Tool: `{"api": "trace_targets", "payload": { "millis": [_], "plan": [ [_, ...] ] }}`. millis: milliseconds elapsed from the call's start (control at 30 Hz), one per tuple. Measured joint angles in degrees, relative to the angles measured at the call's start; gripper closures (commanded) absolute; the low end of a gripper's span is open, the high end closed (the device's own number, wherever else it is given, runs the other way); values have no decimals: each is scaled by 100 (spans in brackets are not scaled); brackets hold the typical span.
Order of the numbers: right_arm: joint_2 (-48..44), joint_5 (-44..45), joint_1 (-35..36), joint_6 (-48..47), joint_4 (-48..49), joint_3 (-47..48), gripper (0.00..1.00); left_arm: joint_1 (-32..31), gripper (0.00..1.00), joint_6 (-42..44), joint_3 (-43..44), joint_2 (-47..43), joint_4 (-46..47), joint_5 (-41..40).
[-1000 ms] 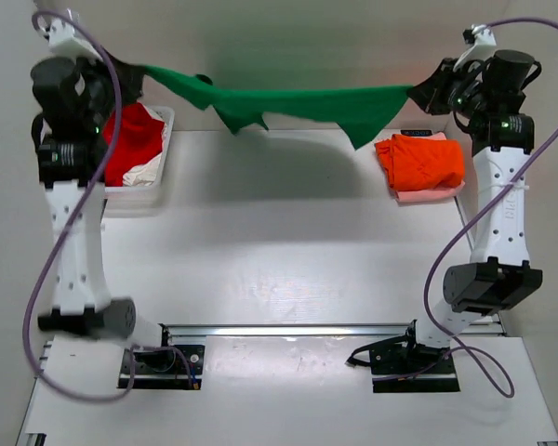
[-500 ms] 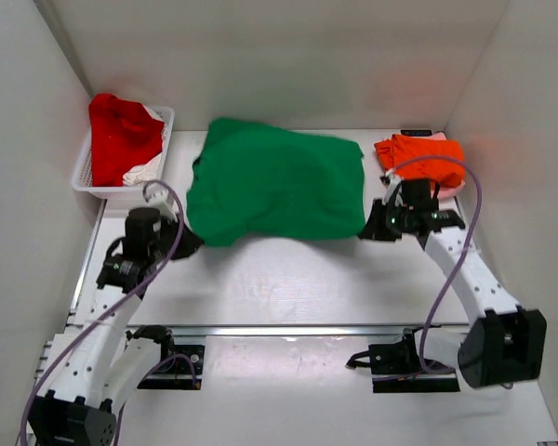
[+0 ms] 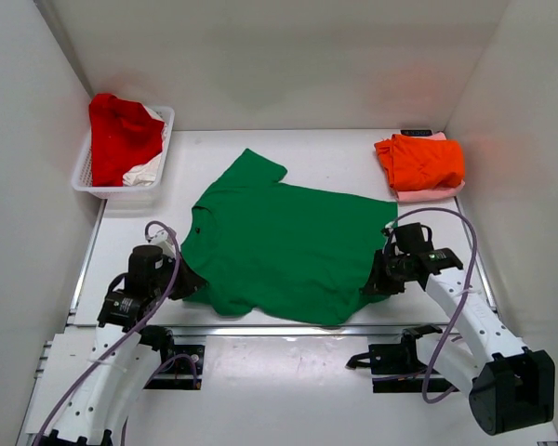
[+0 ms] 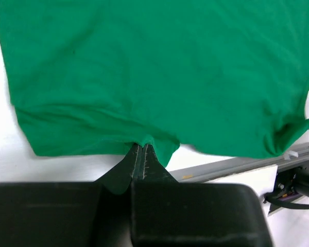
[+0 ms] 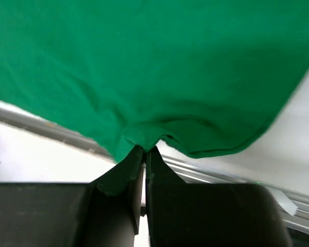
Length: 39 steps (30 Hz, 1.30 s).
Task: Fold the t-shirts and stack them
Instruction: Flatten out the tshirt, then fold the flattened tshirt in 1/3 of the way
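Observation:
A bright green t-shirt (image 3: pixel 288 246) lies spread flat on the table, one sleeve pointing to the back. My left gripper (image 3: pixel 188 279) is shut on its left edge, and the pinched cloth (image 4: pixel 144 138) bunches at the fingertips. At the opposite edge my right gripper (image 3: pixel 374 279) is shut on the cloth (image 5: pixel 144 136) the same way. An orange t-shirt (image 3: pixel 420 160) lies folded on a pale pink one (image 3: pixel 428 193) at the back right. Red (image 3: pixel 119 132) and white (image 3: pixel 144 172) shirts fill the basket.
The white lattice basket (image 3: pixel 163 125) stands at the back left against the wall. White walls close in the table on three sides. A metal rail (image 3: pixel 288 329) runs along the table's near edge, just under the shirt's near edge.
Both arms have dropped from high at the back and pulled toward the near edge. The green shirt, first stretched in the air, now lies spread flat on the table.

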Motion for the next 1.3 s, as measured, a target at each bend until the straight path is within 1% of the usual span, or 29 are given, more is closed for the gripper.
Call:
{"api": "trace_targets", "payload": {
  "millis": [133,267,400,567,700,833,1033,1300],
  "plan": [
    [15,-61,-387,-105,2,2,100,26,100,-44,46,238,240,-2],
    [101,-162,-894,-380,-50,66,100,229,100,61,509,1019,575,22],
    [201,-295,-1327,-560,-39,136,100,334,100,184,1082,1899,1163,37],
    [428,-341,-1362,-599,20,140,100,426,100,286,1325,2736,1825,72],
    [586,-323,-1447,-595,101,168,100,520,100,345,1427,3298,2149,87],
    [612,-282,-1650,-590,151,245,100,560,100,396,1849,3818,2396,122],
    [614,-199,-1934,-570,267,356,100,579,100,452,2398,4435,2848,210],
    [916,-72,-1967,-540,376,450,100,590,100,452,2570,5095,3156,280]
  ]
}}
